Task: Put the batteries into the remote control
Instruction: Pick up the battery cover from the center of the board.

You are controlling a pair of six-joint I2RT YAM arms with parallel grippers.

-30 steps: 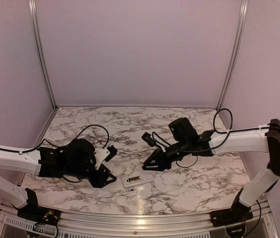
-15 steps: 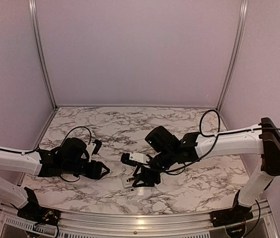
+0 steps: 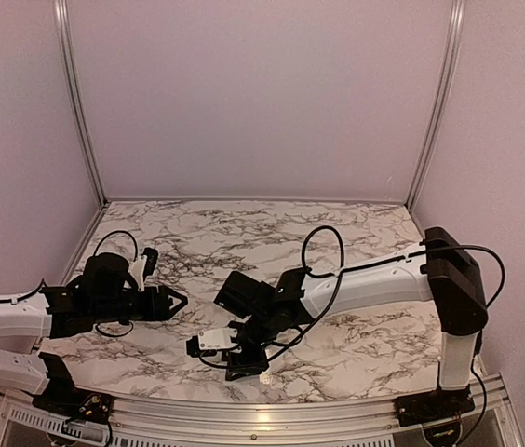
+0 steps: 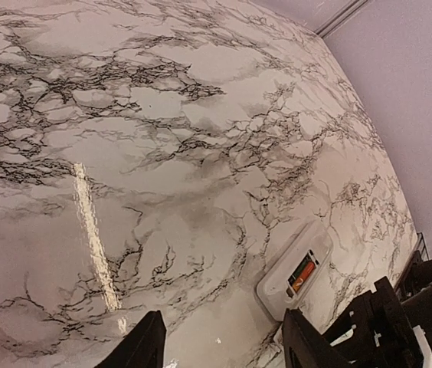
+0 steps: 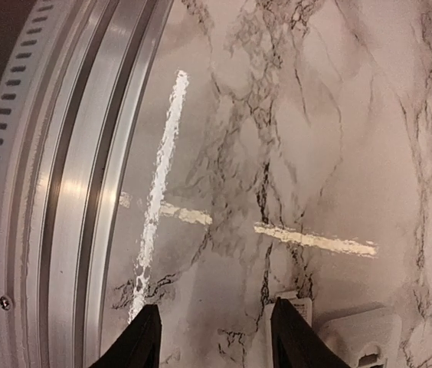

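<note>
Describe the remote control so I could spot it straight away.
Look at the marble table, toward its front edge. A small flat white rectangle lies there, back upward: the remote control. Its open recess shows a red battery, the only colour on the grey-veined surface.

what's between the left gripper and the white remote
In the left wrist view only bare grey-veined marble tabletop separates the left gripper from the small flat white remote control.

Left arm stretched low rightward, left gripper jaws parted, right arm bent across leftward, right gripper angled down, jaws parted
</note>
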